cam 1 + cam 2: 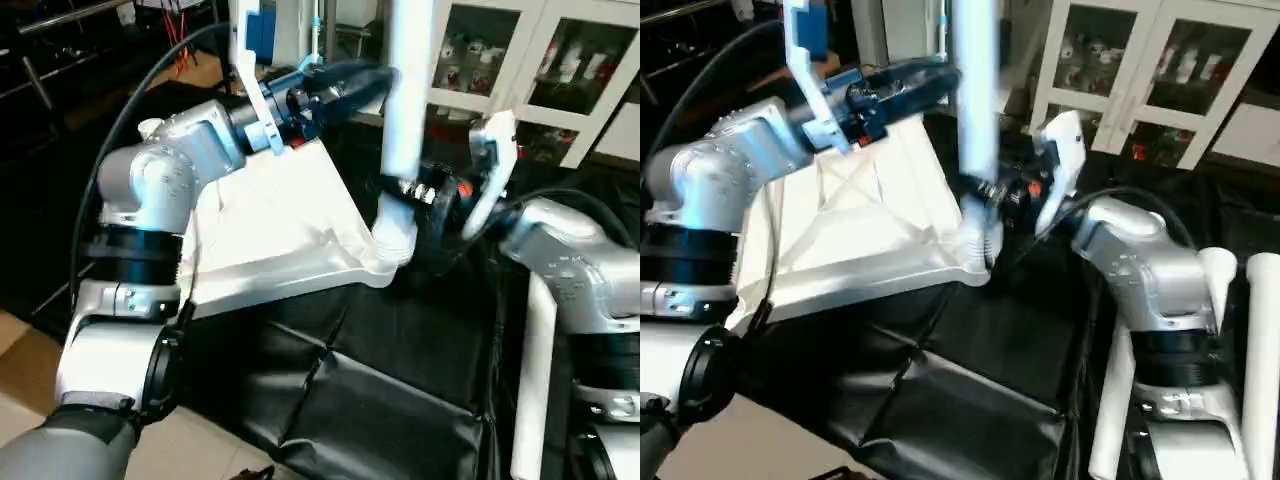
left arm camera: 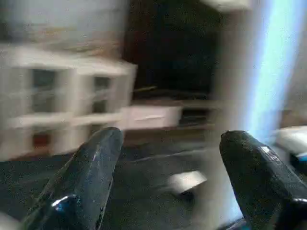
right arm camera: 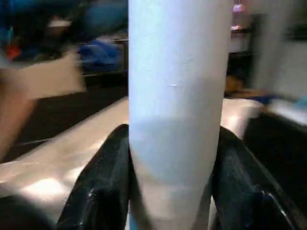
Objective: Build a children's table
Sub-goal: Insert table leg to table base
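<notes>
The white tabletop (image 1: 270, 235) lies upside down on the black mat, its ribbed X-braced underside facing up. One white leg (image 1: 410, 90) is upright in the air close to the near right corner socket (image 1: 393, 245). My right gripper (image 1: 418, 192) is shut on this leg near its lower end, and its fingers (image 3: 108, 182) press on both sides of the tube (image 3: 175, 96). My left gripper (image 1: 365, 85) is higher up, right beside the leg. It is open, with nothing between its fingers (image 2: 91, 177), and the leg (image 2: 249, 96) passes just outside one of them.
Loose white legs lie at the right, one by my right arm (image 1: 1115, 400) and another further right (image 1: 1262, 350). A white glass-door cabinet (image 1: 560, 60) stands at the back right. The black mat (image 1: 380, 390) covers the floor in front, with pale floor (image 1: 30, 350) at the left.
</notes>
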Motion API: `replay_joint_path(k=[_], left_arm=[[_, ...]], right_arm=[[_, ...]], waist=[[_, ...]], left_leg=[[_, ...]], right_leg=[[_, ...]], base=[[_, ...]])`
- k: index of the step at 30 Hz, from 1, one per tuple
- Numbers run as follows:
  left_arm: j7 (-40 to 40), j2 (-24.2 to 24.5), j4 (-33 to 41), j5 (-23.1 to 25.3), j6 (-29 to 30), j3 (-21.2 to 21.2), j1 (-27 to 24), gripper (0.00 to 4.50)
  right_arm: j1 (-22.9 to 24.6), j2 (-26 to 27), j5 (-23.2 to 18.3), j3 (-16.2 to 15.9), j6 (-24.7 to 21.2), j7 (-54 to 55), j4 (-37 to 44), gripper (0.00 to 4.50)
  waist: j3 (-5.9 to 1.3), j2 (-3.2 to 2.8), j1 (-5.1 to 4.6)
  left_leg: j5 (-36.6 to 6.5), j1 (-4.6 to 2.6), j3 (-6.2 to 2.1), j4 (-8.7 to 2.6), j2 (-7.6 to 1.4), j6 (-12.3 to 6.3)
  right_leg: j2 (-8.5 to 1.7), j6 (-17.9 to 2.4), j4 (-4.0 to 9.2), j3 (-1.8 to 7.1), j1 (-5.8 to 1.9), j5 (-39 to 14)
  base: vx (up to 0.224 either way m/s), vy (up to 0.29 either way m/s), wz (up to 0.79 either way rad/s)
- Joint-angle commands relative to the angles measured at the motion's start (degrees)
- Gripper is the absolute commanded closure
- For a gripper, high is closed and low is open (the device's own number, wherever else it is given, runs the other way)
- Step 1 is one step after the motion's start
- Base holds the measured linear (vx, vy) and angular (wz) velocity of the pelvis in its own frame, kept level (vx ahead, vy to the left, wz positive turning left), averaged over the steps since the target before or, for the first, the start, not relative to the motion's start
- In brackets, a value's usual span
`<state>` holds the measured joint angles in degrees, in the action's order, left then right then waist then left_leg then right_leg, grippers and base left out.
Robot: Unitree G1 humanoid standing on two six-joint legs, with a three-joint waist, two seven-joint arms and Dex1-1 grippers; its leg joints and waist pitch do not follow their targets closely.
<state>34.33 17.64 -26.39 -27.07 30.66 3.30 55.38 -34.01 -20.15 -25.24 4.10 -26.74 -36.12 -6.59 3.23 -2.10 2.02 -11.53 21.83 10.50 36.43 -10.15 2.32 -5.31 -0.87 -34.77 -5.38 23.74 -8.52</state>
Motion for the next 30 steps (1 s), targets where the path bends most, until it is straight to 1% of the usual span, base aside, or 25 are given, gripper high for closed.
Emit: replay_joint_path(k=[1,2,3,4,5,6,7,8,9,10,11,13,15,16,17,18,19,20,21,22,23,25,26,27,30], left_arm=[[-6.2,2.2,-2.4,7.0,-3.3,-2.0,-3.5,0.8],[-6.5,3.0,-1.7,8.3,-4.2,-2.5,-5.7,0.8],[-6.5,3.0,-1.7,8.3,-4.2,-2.5,-5.7,0.8],[-6.5,3.2,-1.5,8.5,-4.3,-2.5,-6.2,0.8],[-3.9,4.1,0.3,10.0,-6.0,-4.7,-9.3,0.8],[-2.0,4.5,1.2,10.8,-7.1,-6.3,-10.8,0.8],[-0.8,4.8,1.7,11.4,-7.7,-7.3,-11.6,0.8],[1.9,5.0,2.5,12.6,-10.1,-9.5,-13.2,0.8],[4.5,4.3,3.8,11.4,-9.7,-10.2,-15.0,0.8],[6.3,3.7,4.7,10.5,-9.4,-10.7,-16.3,0.8],[7.2,3.4,5.2,10.0,-9.1,-10.8,-16.9,0.8],[8.4,3.0,5.8,9.9,-9.8,-11.6,-18.0,0.8],[10.3,2.8,7.1,10.4,-10.4,-14.4,-20.3,0.8],[9.4,2.1,7.0,11.1,-11.4,-15.1,-21.0,0.8],[8.3,1.3,6.7,11.8,-12.3,-15.6,-21.5,0.8],[7.7,0.9,6.7,12.0,-12.6,-15.6,-21.6,0.8],[4.6,-1.3,7.0,12.0,-12.6,-15.0,-20.6,0.8],[4.2,-1.7,7.2,11.9,-12.4,-14.8,-20.4,0.8],[4.7,-3.3,9.5,9.9,-10.2,-14.8,-19.8,0.8],[4.7,-3.3,9.5,9.9,-10.2,-14.8,-19.8,0.8],[6.1,-4.0,11.0,8.3,-8.4,-15.2,-19.8,0.8],[9.4,-6.7,13.2,4.2,-4.8,-15.6,-19.6,0.8],[10.2,-7.5,13.5,3.3,-4.0,-15.6,-19.5,0.8],[13.5,-7.9,15.5,2.0,-2.2,-17.2,-19.7,0.8],[15.5,-8.1,16.9,1.2,-0.5,-18.0,-19.8,0.8]], right_arm=[[1.1,2.1,1.8,2.1,3.8,4.8,-0.1,2.69],[1.9,4.0,0.2,3.0,3.8,5.4,0.5,2.69],[1.9,4.0,0.2,3.0,3.8,5.4,0.5,2.69],[2.1,4.5,-0.3,3.3,3.7,5.5,0.6,2.69],[2.5,6.5,-2.1,4.5,4.8,6.1,-0.4,2.69],[2.4,7.3,-2.8,5.1,5.7,6.4,-1.4,2.69],[2.4,7.7,-3.0,5.4,6.4,6.6,-2.0,2.69],[2.0,7.9,-3.0,5.8,7.8,6.6,-3.8,2.69],[1.7,7.8,-2.8,6.0,9.0,6.3,-6.0,2.69],[1.5,7.7,-2.8,6.1,9.9,6.0,-7.6,2.69],[1.4,7.6,-2.7,6.2,10.2,5.9,-8.2,2.69],[1.3,7.7,-2.5,6.2,11.1,5.5,-9.2,2.69],[1.4,8.4,-2.8,6.5,12.0,5.1,-9.4,2.69],[1.6,9.0,-2.7,6.7,12.3,5.0,-9.1,2.69],[1.8,9.7,-2.6,6.9,12.4,5.0,-8.7,2.69],[1.9,9.9,-2.5,6.9,12.5,5.0,-8.5,2.69],[2.2,10.8,-2.2,7.0,12.5,5.7,-7.8,2.69],[2.2,11.0,-2.2,7.0,12.5,6.0,-7.7,2.69],[1.4,11.8,-2.3,7.8,12.7,7.8,-7.6,2.69],[1.4,11.8,-2.3,7.8,12.7,7.8,-7.6,2.69],[0.6,12.4,-2.6,8.4,12.7,9.2,-7.6,2.69],[-1.6,13.3,-5.4,9.0,10.8,10.1,-7.0,2.69],[-2.1,13.4,-6.1,9.0,10.2,10.0,-6.8,2.69],[-2.8,13.3,-6.3,8.2,10.0,9.5,-7.0,2.69],[-3.0,13.3,-6.0,7.6,10.6,9.3,-7.4,2.69]], waist=[[-4.64,0.25,-0.36],[-4.79,0.21,-0.78],[-4.88,0.04,-0.74],[-5.14,-0.13,-0.85],[-5.26,-0.15,-0.78],[-5.23,-0.34,-0.85],[-5.22,-0.27,-0.84],[-5.15,-0.47,-0.61],[-5.03,-0.5,-0.65],[-4.94,-0.44,-0.37],[-4.71,0.07,-0.28],[-4.63,-0.12,-0.25],[-4.64,-0.04,-0.4],[-4.56,1.27,-0.66],[-4.55,0.88,-0.47],[-4.39,0.63,-0.55],[-4.5,1.19,-0.51],[-4.45,0.99,-0.45],[-4.43,0.94,-0.44],[-4.38,1.3,-0.34],[-4.37,1.31,-0.4],[-4.35,1.32,-0.39],[-4.37,1.3,-0.4],[-4.39,1.11,-0.4],[-4.31,1.3,-0.47]], left_leg=[[-9.4,-0.48,-1.38,-4.51,-2.1,-0.06],[-8.4,-0.33,-1.38,-4.49,-1.97,-0.55],[-8.4,-0.55,-1.39,-4.53,-2.14,-0.81],[-7.2,-0.79,-1.3,-4.29,-2.16,-1.32],[-5.0,-0.4,-1.45,-4.35,-2.41,-2.5],[-4.9,-0.59,-1.33,-4.34,-2.47,-3.25],[-4.9,-0.66,-1.25,-4.28,-2.49,-3.44],[-5.1,-0.84,-1.21,-4.36,-2.56,-3.55],[-5.6,-0.83,-1.18,-4.45,-2.66,-3.28],[-7.1,-0.95,-1.05,-4.51,-2.71,-2.4],[-8.6,-1.17,-0.8,-4.66,-2.67,-1.82],[-9.4,-1.0,-0.89,-4.78,-2.59,-1.38],[-10.2,-0.89,-0.99,-4.83,-2.54,-1.25],[-10.1,-0.71,-0.82,-4.87,-2.61,-1.53],[-9.9,-0.69,-0.9,-4.79,-2.54,-1.68],[-10.2,-0.66,-0.87,-4.79,-2.52,-1.83],[-9.8,-0.62,-0.87,-4.73,-2.57,-1.92],[-9.4,-0.72,-0.86,-4.7,-2.59,-1.89],[-9.5,-0.77,-0.86,-4.73,-2.6,-1.91],[-9.4,-0.73,-0.93,-4.82,-2.71,-1.74],[-9.4,-0.79,-0.9,-4.84,-2.74,-1.48],[-9.0,-0.75,-0.81,-4.8,-2.62,-1.52],[-9.0,-0.86,-0.72,-4.78,-2.58,-1.85],[-8.6,-0.77,-0.79,-4.78,-2.57,-2.12],[-8.1,-0.62,-0.67,-4.76,-2.55,-2.57]], right_leg=[[-2.88,-8.1,4.18,2.44,-3.66,-16.9],[-2.7,-8.2,4.09,2.39,-3.83,-15.7],[-2.82,-8.7,4.07,2.47,-3.71,-15.0],[-2.7,-10.3,3.75,2.48,-3.47,-12.2],[-2.93,-11.7,3.27,2.58,-3.64,-8.6],[-2.89,-12.7,3.2,2.52,-3.35,-7.5],[-2.86,-13.1,3.2,2.55,-3.28,-7.1],[-2.9,-13.6,3.29,2.55,-3.16,-7.1],[-2.91,-13.7,3.19,2.59,-3.13,-7.5],[-3.23,-14.2,3.24,2.67,-3.15,-8.7],[-3.05,-13.9,3.64,2.77,-2.98,-10.5],[-3.08,-13.4,3.56,2.84,-3.14,-11.8],[-3.21,-12.4,3.78,2.91,-3.3,-13.3],[-3.2,-12.1,3.92,2.97,-3.33,-13.8],[-3.33,-12.0,3.69,3.01,-3.36,-14.4],[-3.36,-11.3,4.06,3.03,-3.2,-16.3],[-3.4,-10.8,3.96,3.03,-3.3,-17.0],[-3.37,-10.6,4.16,3.02,-3.1,-17.4],[-3.32,-10.6,4.21,2.96,-3.01,-17.8],[-3.46,-10.6,4.13,2.97,-3.01,-18.4],[-3.45,-10.6,4.1,2.98,-2.93,-18.6],[-3.45,-11.0,4.09,3.02,-2.92,-18.3],[-3.17,-11.1,4.09,2.97,-2.72,-17.7],[-3.18,-11.2,3.99,2.96,-2.84,-17.1],[-3.12,-11.1,3.94,3.05,-2.91,-16.0]], base=[[0.0,0.0,0.0],[0.0,0.0,0.0],[0.0,0.0,0.0],[0.0,0.0,0.0],[0.0,0.0,0.0],[0.0,0.0,0.0],[0.0,0.0,0.0],[0.0,0.0,0.0],[0.0,0.0,0.0],[0.0,0.0,0.0],[0.0,0.0,0.0],[0.0,0.0,0.0],[0.0,0.0,0.0],[0.0,0.0,0.0],[0.0,0.0,0.0],[0.0,0.0,0.0],[0.0,0.0,0.0],[0.0,0.0,0.0],[0.0,0.0,0.0],[0.0,0.0,0.0],[0.0,0.0,0.0],[0.0,0.0,0.0],[0.0,0.0,0.0],[0.0,0.0,0.0],[0.0,0.0,0.0]])
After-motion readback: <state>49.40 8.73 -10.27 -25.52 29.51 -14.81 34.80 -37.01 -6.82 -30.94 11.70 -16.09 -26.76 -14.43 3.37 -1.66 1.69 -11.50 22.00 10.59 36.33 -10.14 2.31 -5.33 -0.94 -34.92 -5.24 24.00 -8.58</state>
